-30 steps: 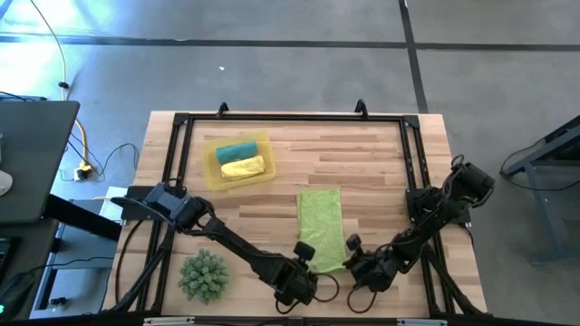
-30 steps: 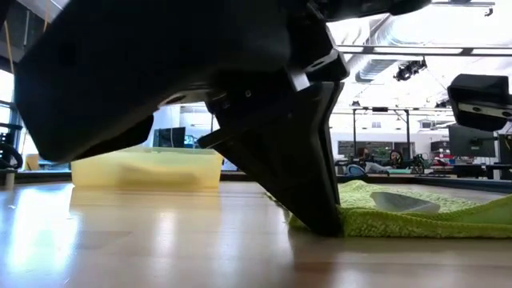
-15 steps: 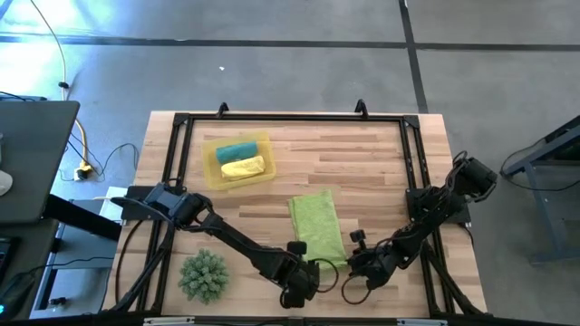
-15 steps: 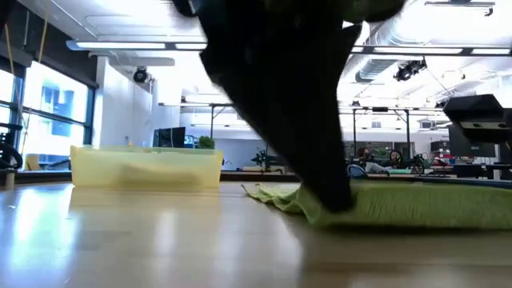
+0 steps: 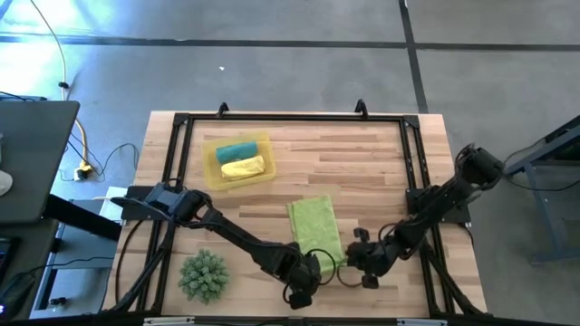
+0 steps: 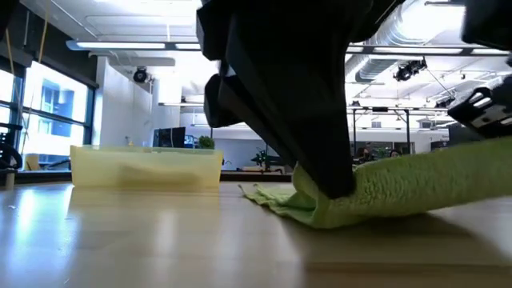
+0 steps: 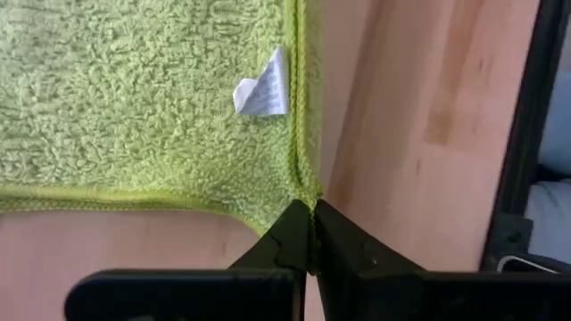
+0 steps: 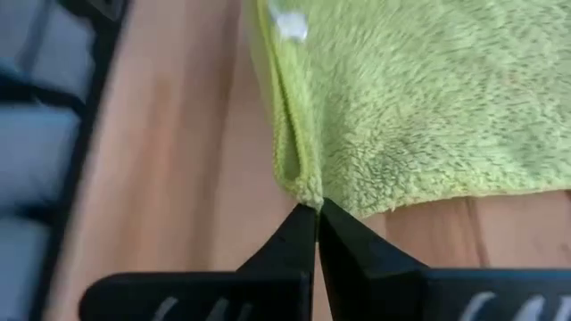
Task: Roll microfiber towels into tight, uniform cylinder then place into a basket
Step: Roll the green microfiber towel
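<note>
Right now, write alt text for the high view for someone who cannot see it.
Seen from above, both grippers pinch the near corners of a lime green towel on the wooden table: left gripper, right gripper. A yellow basket holds rolled teal and yellow towels.

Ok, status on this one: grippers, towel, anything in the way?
Left gripper and right gripper each shut on a near corner of the green towel. Near edge lifted. Nothing blocking.

Overhead, table-level, two wrist close-ups — shared towel (image 5: 314, 233)

Lime green towel (image 5: 314, 228), near corners lifted
</note>
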